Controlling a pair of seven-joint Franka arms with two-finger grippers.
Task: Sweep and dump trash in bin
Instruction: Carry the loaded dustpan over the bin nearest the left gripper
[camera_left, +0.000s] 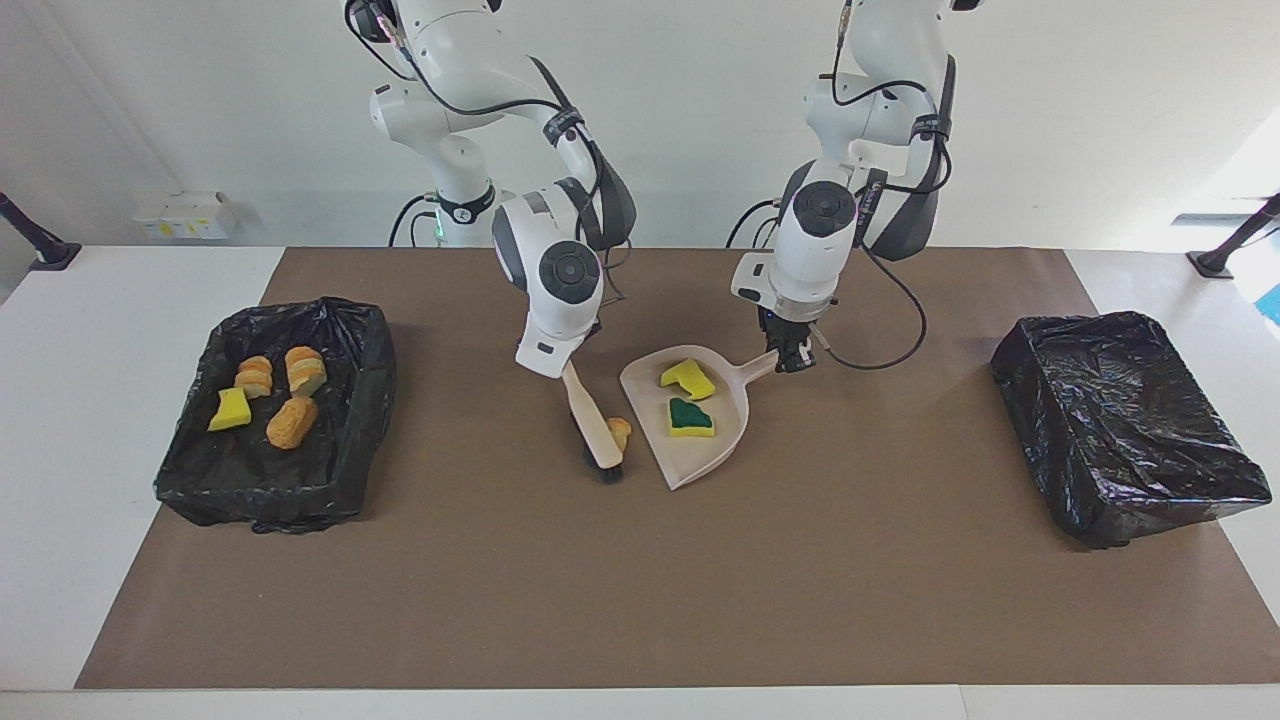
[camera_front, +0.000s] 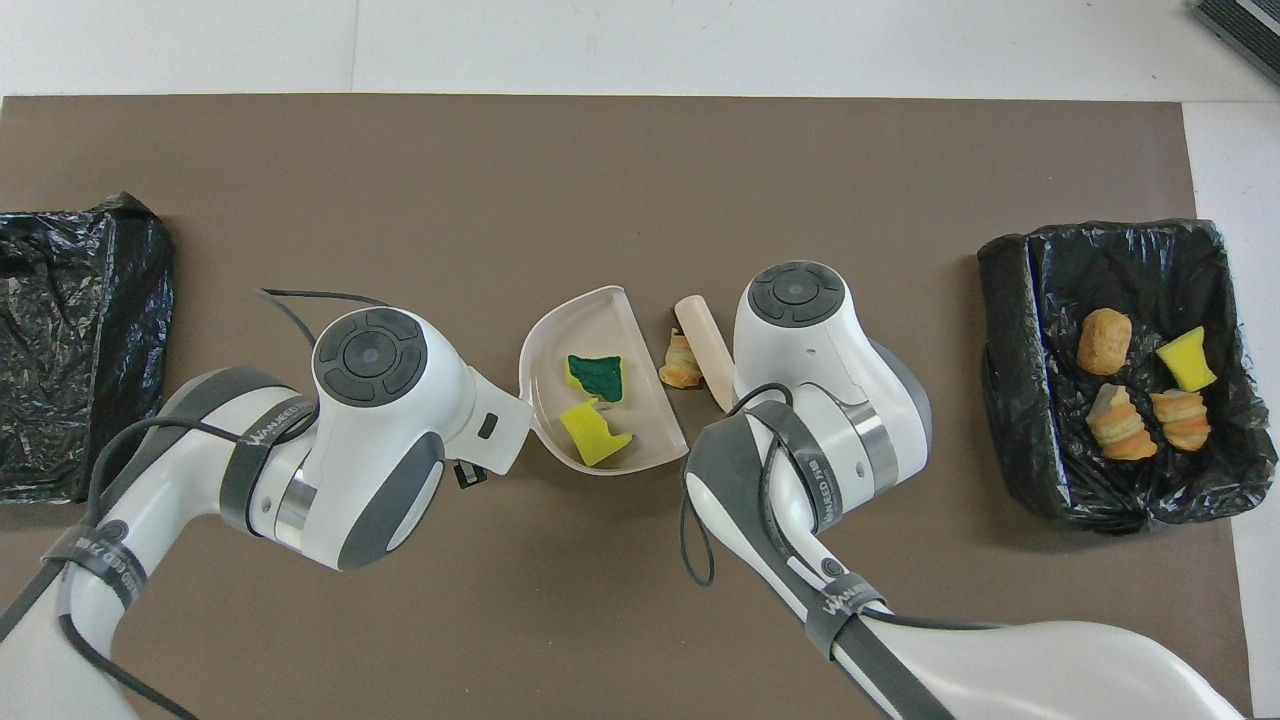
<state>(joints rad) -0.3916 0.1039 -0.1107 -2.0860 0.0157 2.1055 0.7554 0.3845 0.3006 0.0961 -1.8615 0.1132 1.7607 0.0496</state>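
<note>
At the table's centre, the right gripper (camera_left: 566, 366) is clamping the brush (camera_left: 594, 428) handle, bristles resting on the mat, with a bread-like scrap (camera_left: 620, 431) lying between brush and dustpan (camera_left: 700, 458) lip, at the pan's nine o'clock in the facing view. The left gripper (camera_left: 790, 362) is gripping the dustpan's handle; two sponge pieces (camera_left: 687, 379) are sitting inside. Four scraps (camera_left: 292, 422) are lying in the bin (camera_left: 365, 400) at the right arm's end.

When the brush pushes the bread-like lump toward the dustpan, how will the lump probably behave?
The bread-like lump looks small and airy, so it is probably light and slides easily on the brown mat. Its rounded, uneven shape may make it tumble sideways off the brush before the dustpan.
</note>
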